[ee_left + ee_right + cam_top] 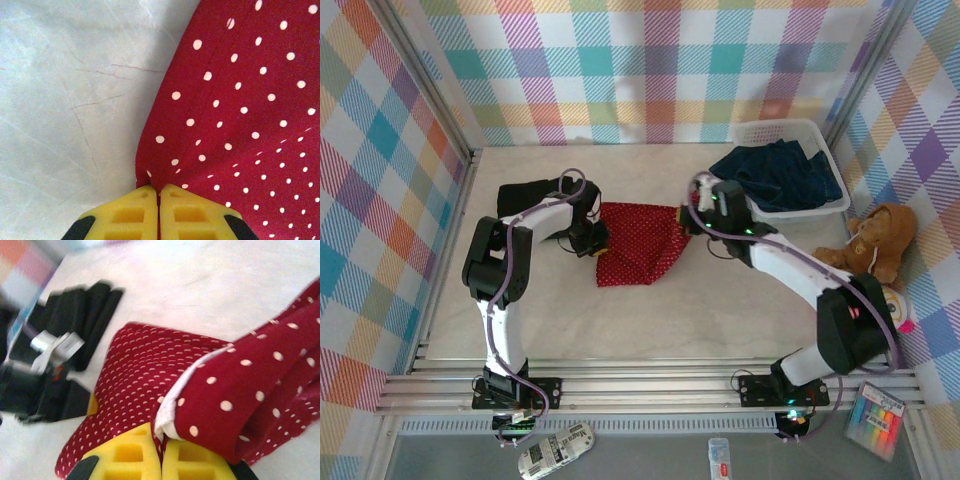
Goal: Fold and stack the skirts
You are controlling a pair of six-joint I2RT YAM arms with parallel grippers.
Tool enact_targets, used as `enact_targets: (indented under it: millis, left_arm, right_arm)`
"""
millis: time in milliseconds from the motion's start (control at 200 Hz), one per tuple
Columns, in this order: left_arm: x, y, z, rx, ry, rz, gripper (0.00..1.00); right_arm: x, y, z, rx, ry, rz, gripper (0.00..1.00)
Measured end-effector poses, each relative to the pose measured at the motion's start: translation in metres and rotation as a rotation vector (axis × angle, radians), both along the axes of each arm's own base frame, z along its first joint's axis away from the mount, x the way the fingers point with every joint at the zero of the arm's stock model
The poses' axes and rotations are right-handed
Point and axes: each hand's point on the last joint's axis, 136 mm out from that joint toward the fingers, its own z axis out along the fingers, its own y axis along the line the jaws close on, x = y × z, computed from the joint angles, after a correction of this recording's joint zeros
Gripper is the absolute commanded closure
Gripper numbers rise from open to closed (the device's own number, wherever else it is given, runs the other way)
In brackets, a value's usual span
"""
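The red skirt with white dots lies spread in the middle of the table between my two arms. My left gripper is at its left edge, and its yellow fingers are shut on a pinch of the red cloth. At the skirt's right corner, my right gripper is shut on the lifted hem with its white lining. A plain black skirt lies behind the left arm. Dark blue denim skirts fill the basket.
The white mesh basket stands at the back right. A brown teddy bear sits by the right wall. Bare table stretches in front of the red skirt. Checked walls close in the sides and back.
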Motion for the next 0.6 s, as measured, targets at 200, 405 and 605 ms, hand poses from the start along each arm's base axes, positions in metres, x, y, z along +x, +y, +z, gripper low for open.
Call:
enact_targets:
  millis: [200, 405, 605]
  left_arm:
    - [0.003, 0.002, 0.000, -0.027, -0.002, -0.006, 0.87]
    - [0.003, 0.008, -0.002, -0.069, 0.009, -0.005, 0.87]
    - [0.003, 0.008, -0.002, -0.102, 0.009, -0.011, 0.85]
  right_arm:
    - [-0.030, 0.131, -0.047, -0.280, -0.076, 0.489, 1.00]
    - [-0.072, 0.154, -0.122, -0.492, 0.007, 0.748, 1.00]
    - [-0.071, 0.139, -0.126, -0.552, 0.027, 0.774, 1.00]
